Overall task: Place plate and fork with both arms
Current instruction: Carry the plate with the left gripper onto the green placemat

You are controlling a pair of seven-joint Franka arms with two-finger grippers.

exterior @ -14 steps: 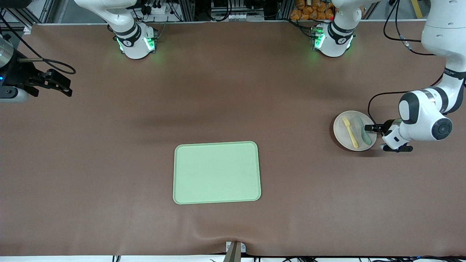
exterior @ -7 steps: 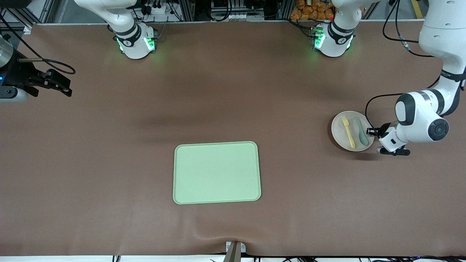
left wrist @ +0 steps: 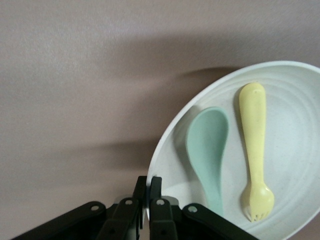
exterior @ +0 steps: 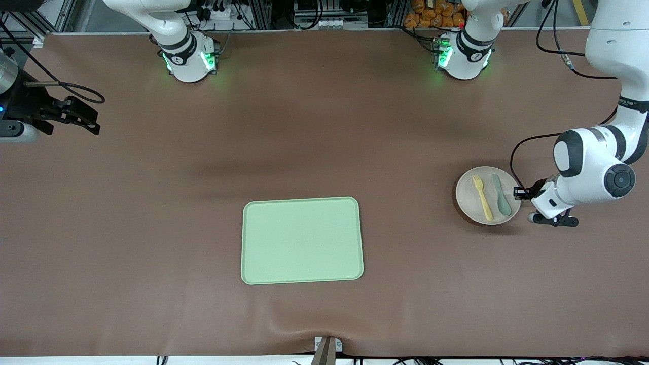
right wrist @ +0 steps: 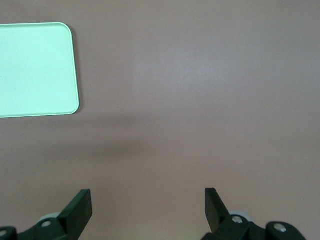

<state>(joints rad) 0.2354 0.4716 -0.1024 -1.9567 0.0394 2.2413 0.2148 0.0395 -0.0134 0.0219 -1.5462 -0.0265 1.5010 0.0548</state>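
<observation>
The off-white plate (exterior: 467, 198) is near the left arm's end of the table. The pale yellow fork (exterior: 482, 196) and a grey-green spoon (exterior: 501, 194) lie on it side by side. My left gripper (exterior: 518, 192) is shut on the plate's rim, on the edge toward the left arm's end. The left wrist view shows the jaws (left wrist: 148, 183) pinched on the rim of the plate (left wrist: 295, 165), with the spoon (left wrist: 207, 145) and fork (left wrist: 254, 150) close by. My right gripper (exterior: 81, 119) is open and empty, waiting over the right arm's end of the table.
A rectangular pale green tray (exterior: 302, 240) lies mid-table, nearer the front camera than both arm bases; its corner shows in the right wrist view (right wrist: 35, 70). Brown mat covers the table between the tray and the plate.
My left gripper has carried the plate, with fork and spoon on it, a little nearer the front camera and toward the tray. The right arm has not moved.
</observation>
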